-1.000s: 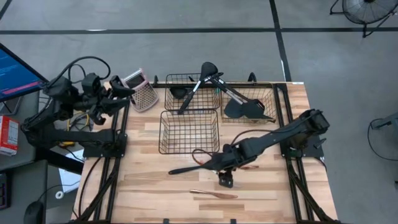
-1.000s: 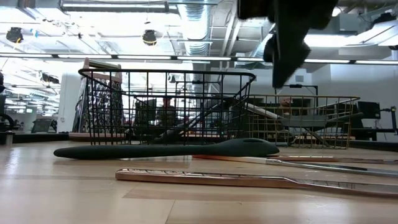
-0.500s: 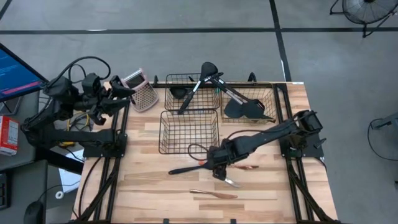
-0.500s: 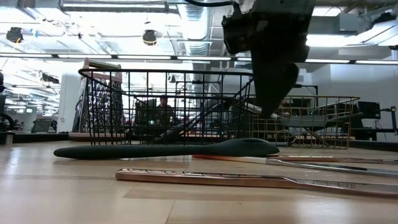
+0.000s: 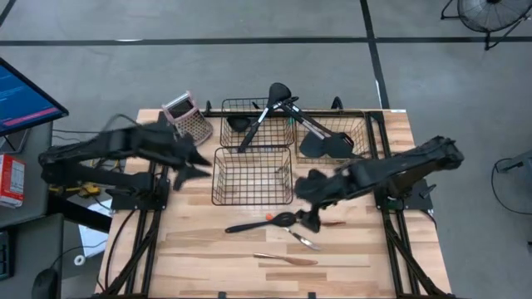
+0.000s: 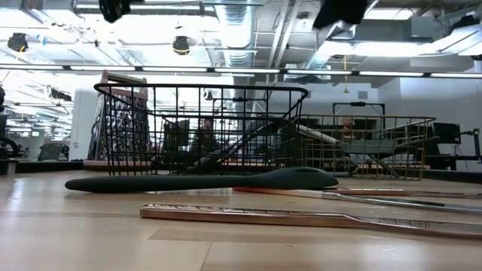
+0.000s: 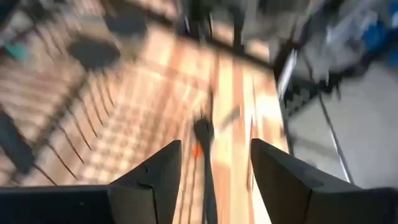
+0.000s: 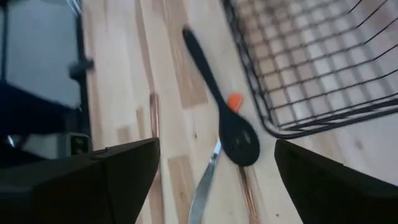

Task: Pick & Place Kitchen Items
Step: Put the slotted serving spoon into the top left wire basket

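A black spoon (image 5: 262, 223) lies flat on the wooden table (image 5: 191, 249) in front of the near basket, an orange bit (image 8: 234, 101) beside its bowl. A silver piece (image 5: 304, 241) and copper-handled pieces (image 5: 287, 259) (image 5: 332, 223) lie flat nearby. My right gripper (image 5: 309, 206) hangs open above the spoon's bowl (image 8: 239, 142), touching nothing. My left gripper (image 5: 198, 164) is open in the air left of the near basket, pointing toward the spoon (image 7: 205, 134). Black ladles (image 5: 258, 116) and spatulas (image 5: 328, 141) lean in the two far baskets.
The near wire basket (image 5: 253, 174) holds nothing and stands between the two grippers. Two more baskets (image 5: 229, 106) (image 5: 364, 124) line the far edge. A pink-topped grater (image 5: 187, 120) stands at the far left corner. Bare wood shows along the near edge.
My right gripper has risen higher above the table and moved slightly toward the far side, leaving the utensils lying. My left arm has swung in from beyond the table's left edge to over its left part, sinking and tipping its gripper downward.
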`<state>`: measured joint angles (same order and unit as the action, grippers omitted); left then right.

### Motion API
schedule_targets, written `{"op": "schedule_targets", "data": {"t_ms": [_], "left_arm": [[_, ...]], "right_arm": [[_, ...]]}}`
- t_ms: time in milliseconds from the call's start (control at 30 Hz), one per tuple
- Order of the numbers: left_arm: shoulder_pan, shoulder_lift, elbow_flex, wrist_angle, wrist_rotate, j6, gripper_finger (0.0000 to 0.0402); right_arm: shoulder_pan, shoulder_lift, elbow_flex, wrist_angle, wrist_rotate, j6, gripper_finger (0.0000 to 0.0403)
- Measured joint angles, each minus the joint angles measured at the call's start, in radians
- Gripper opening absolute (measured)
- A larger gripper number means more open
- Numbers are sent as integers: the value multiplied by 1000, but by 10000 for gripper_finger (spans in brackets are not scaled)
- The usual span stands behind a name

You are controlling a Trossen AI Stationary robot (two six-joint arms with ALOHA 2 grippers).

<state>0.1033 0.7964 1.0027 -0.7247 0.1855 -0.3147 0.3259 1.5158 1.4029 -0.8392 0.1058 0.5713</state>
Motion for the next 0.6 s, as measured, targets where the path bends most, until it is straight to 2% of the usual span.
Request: {"op": "schedule_targets", "data": {"t_ms": [233, 400, 600], "left_arm": [[-200, 133, -146, 42, 1, 39, 192], [-349, 213, -213, 144, -26, -83, 206], [-534, 312, -230, 220, -167, -252, 206]], "right_arm": [[0, -191, 0, -27, 112, 0, 317], [8, -286, 0, -80, 139, -34, 317], [8, -347, 0, -186, 142, -92, 317]]}}
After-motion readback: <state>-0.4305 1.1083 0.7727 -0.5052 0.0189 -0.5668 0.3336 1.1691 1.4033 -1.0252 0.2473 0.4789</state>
